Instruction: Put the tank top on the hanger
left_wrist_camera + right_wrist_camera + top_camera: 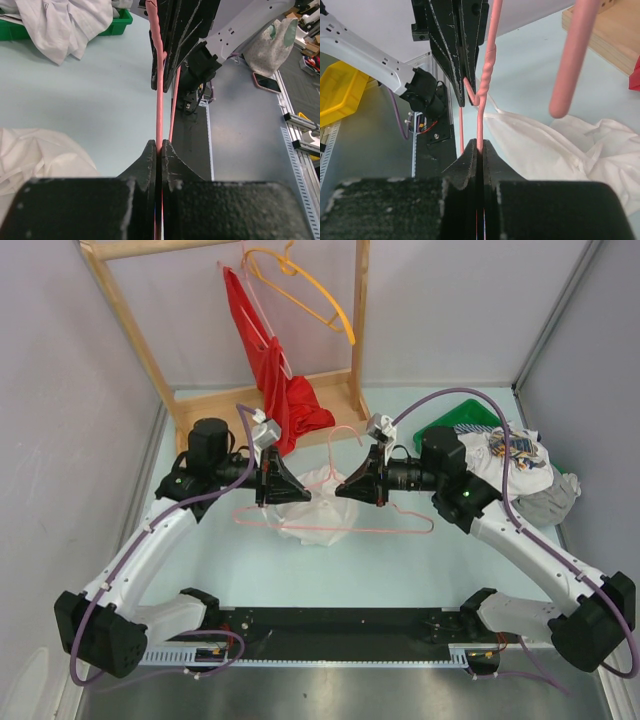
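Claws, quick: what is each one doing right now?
Left claw: shut on the thin pale pink wire hanger.
Right claw: shut on the same hanger.

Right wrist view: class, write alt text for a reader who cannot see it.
Two pairs of black jaws, one close to the camera and one facing it, are shut on a thin pink hanger. A crumpled white tank top lies on the pale table behind it, to the right.
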`<state>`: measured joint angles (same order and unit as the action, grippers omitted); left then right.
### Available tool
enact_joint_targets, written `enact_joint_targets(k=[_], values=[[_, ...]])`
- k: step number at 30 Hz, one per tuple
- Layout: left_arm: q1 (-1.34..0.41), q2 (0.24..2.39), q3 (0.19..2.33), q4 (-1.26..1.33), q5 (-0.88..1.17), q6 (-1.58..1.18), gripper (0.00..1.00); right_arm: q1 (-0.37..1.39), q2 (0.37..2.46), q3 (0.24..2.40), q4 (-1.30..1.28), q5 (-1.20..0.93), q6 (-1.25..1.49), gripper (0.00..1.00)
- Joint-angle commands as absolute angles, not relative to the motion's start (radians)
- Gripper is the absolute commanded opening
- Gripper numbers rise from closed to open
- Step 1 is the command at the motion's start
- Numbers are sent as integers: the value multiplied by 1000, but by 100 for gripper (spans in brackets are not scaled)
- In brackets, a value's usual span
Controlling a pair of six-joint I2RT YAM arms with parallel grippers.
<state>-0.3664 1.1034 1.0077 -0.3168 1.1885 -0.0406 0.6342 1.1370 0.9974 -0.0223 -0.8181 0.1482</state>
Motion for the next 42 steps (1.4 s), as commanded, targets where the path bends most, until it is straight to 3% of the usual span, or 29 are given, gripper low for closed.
enact_joint_targets(k=[1,4,8,10,15,21,22,28,35,42], values=[[-370,1069,1025,-316,1177,29,0,632,1144,1035,8,-818,121,0],[-370,1052,1020,-324,1167,43,0,612,1152,1035,8,-815,124,9],[-370,1020,1002,-345,1080,66,0,591,1160,1037,9,-827,126,46],[-370,1002,994,-371,1034,75,0,575,1160,1037,8,-831,124,56],[-368,960,943,-387,902,80,0,540,1155,1034,-35,-828,114,75],[-331,872,887,-377,754,69,0,440,1105,1003,-51,-801,126,86],[-325,855,862,-374,726,66,0,421,1095,1000,-52,-795,138,99],[-281,703,775,-359,472,29,0,341,1117,1009,-146,-545,135,100],[-275,661,745,-387,261,11,0,542,1250,974,-120,-377,130,97],[-262,670,739,-402,247,6,0,695,1460,991,-23,-287,153,82]])
